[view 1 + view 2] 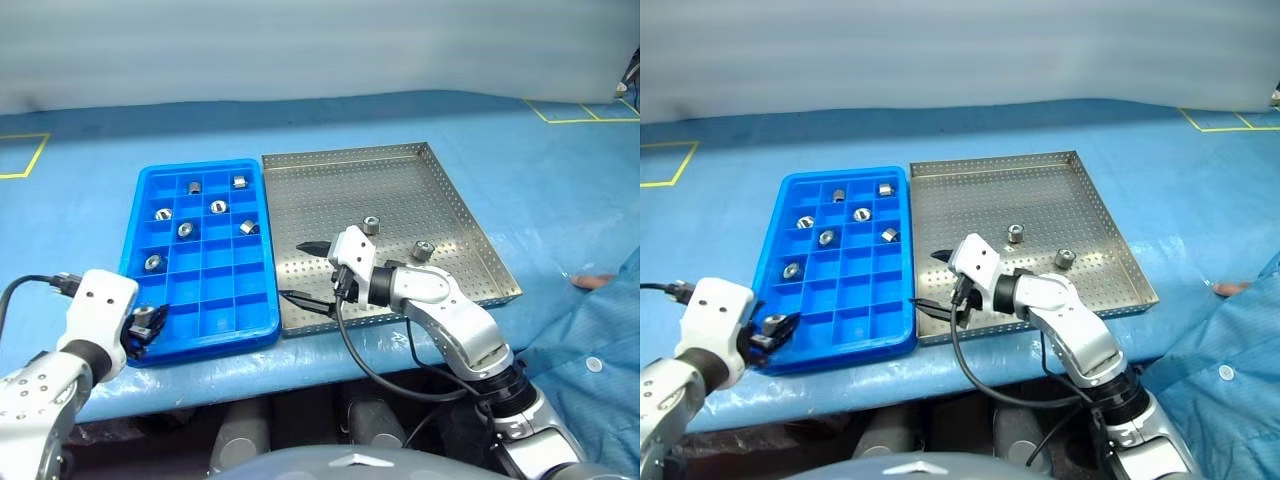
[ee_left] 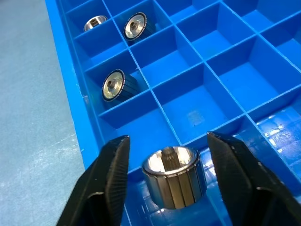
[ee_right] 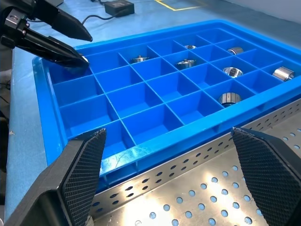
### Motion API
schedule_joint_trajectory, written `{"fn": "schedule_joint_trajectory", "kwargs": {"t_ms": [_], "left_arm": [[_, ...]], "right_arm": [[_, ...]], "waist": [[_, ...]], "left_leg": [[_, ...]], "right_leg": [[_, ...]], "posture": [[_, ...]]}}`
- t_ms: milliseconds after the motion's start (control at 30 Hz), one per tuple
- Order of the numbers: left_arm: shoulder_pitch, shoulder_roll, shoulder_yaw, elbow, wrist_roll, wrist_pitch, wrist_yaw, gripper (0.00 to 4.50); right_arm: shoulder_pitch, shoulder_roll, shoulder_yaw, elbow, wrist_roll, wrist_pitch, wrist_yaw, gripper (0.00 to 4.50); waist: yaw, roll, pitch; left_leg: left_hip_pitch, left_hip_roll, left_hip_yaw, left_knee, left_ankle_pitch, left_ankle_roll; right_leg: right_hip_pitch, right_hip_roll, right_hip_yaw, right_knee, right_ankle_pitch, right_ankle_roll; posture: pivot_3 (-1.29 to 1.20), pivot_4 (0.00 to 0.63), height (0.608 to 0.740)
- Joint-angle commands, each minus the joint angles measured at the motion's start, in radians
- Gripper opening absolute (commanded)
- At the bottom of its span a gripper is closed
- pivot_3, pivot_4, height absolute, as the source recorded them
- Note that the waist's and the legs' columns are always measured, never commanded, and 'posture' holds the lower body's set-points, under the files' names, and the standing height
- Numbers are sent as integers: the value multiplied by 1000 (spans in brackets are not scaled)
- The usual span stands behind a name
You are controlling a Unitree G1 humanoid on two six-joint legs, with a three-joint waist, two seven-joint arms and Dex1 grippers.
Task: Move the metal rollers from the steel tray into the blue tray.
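- The left tool (image 2: 167, 188) stands with its two black fingers (image 2: 106, 183) parted, gaps showing on both sides of a metal roller (image 2: 175, 181) that sits between them without either finger touching it.
- That roller is in the air above a near-corner compartment of the blue tray (image 1: 200, 310), at about seven o'clock in the tray as the head camera sees it.
- The right tool (image 1: 305, 272) is spread wide and holds nothing; it hovers over the near-left part of the steel tray (image 1: 400, 175), by the edge that meets the blue tray.
- Seven more metal rollers (image 1: 218, 207) lie in separate compartments across the far half of the blue tray, from about nine o'clock round to one o'clock.
- Two rollers are left in the steel tray: one (image 1: 371, 226) near the middle, the other (image 1: 422, 250) toward four o'clock from it, both apart from the right tool.
- The two trays lie side by side, long edges touching or nearly so, the steel tray at three o'clock of the blue one.
- Both rest on a desk (image 1: 560, 190) covered in blue cloth.
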State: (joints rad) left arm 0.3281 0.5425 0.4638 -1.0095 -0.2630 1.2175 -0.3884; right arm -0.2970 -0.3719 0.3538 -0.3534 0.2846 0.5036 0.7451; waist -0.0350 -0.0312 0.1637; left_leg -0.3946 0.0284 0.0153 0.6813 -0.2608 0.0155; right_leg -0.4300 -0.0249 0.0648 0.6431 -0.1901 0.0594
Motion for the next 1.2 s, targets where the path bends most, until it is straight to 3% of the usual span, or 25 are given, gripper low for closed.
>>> {"fn": "schedule_joint_trajectory", "kwargs": {"t_ms": [33,200,400,500,600,833,1200], "left_arm": [[-45,-3,28,-38,-69,-18,15,3662],[-177,-26,-2,-38,-187,-117,-11,3662],[-471,-93,-304,157,-191,-243,-28,3662],[-621,-97,-513,368,-115,-326,-69,3662],[-703,-100,-632,535,-67,-392,-113,3662],[-780,-137,-724,799,-21,-493,-190,3662],[-839,-201,-785,983,40,-542,-238,3662]], "right_arm": [[-8,3,-26,-39,6,-10,-10,4500],[-6,-13,-81,-36,-38,4,-91,4500],[-2,-105,-109,-39,-122,19,-131,4500],[16,-140,-131,-66,-144,29,-148,4500],[49,-148,-143,-99,-149,42,-165,4500],[144,-149,-181,-186,-161,80,-212,4500],[165,-138,-179,-210,-169,94,-237,4500]], "waist": [[0,0,0],[0,0,0],[8,0,-1],[-5,0,0],[-22,0,-1],[-87,0,0],[-151,0,0]], "left_leg": [[0,0,0,0,0,0],[0,0,1,0,0,0],[0,-6,4,1,0,0],[-1,-6,5,0,0,0],[-2,-6,5,0,0,0],[-4,-6,5,-1,-2,2],[-3,-6,4,0,-2,2]], "right_leg": [[0,0,0,0,0,0],[0,0,0,0,0,0],[2,0,0,-1,0,0],[1,1,1,-1,0,0],[0,2,2,-2,0,0],[-2,2,3,-2,0,0],[0,2,4,-1,0,3]], "posture": [[18,150,740],[1,150,740],[-52,150,740],[-107,150,740],[-160,150,740],[-243,150,740],[-266,150,740]]}}
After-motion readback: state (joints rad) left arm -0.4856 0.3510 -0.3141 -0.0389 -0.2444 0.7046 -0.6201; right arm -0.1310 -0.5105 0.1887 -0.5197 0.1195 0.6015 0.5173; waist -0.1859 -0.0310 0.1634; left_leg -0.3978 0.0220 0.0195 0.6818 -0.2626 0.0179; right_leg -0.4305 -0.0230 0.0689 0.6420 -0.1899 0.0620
